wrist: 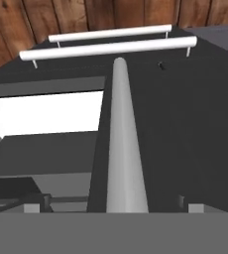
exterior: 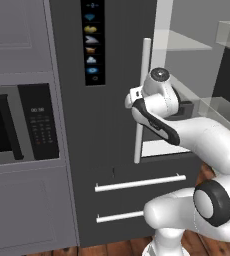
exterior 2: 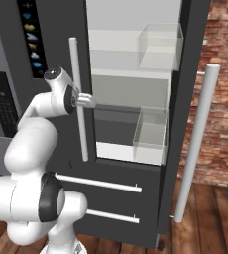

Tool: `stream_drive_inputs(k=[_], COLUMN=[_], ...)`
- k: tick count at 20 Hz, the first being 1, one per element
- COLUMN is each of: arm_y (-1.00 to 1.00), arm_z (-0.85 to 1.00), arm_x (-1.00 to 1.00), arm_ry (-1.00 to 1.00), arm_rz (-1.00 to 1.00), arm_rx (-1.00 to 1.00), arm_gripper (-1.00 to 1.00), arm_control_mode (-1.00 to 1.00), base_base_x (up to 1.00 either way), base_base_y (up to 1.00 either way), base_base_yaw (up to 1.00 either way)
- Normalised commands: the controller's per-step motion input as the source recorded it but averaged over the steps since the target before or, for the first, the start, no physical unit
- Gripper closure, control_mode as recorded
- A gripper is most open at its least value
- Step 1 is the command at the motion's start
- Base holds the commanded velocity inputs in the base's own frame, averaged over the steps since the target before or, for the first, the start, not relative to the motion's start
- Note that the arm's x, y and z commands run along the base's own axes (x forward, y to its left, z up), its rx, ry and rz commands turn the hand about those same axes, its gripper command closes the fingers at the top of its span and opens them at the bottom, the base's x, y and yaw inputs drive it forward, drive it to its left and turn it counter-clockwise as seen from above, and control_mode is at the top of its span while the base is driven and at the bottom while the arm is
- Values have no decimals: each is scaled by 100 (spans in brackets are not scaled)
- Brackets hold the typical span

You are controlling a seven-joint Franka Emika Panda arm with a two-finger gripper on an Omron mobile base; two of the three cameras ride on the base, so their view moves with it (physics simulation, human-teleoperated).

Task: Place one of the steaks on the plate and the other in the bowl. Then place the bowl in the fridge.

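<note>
My jaws show in the right base view and at the bottom edges of the hand view, so I can tell that they are apart, with the handle between them. My gripper [wrist: 117, 208] sits right at the long silver vertical handle [exterior: 141, 100] of the tall dark-grey fridge [exterior: 112, 140], on its closed left door. The right door [exterior 2: 185, 99] stands open, showing a white interior with clear shelves [exterior 2: 158, 44]. Two horizontal silver drawer handles [exterior 2: 98, 182] lie below. A built-in black microwave [exterior: 17, 122] is to the left.
</note>
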Motion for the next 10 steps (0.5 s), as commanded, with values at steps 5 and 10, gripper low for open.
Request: stream_drive_inputs(k=[5, 10], arm_y=[12, 5], arm_z=[-2, 0], arm_x=[49, 56], arm_ry=[-8, 0], arm_rz=[0, 0], arm_rx=[0, 0], arm_gripper=[-100, 100], arm_control_mode=[-100, -100], base_base_x=[0, 0], base_base_y=[0, 0], base_base_yaw=[0, 0])
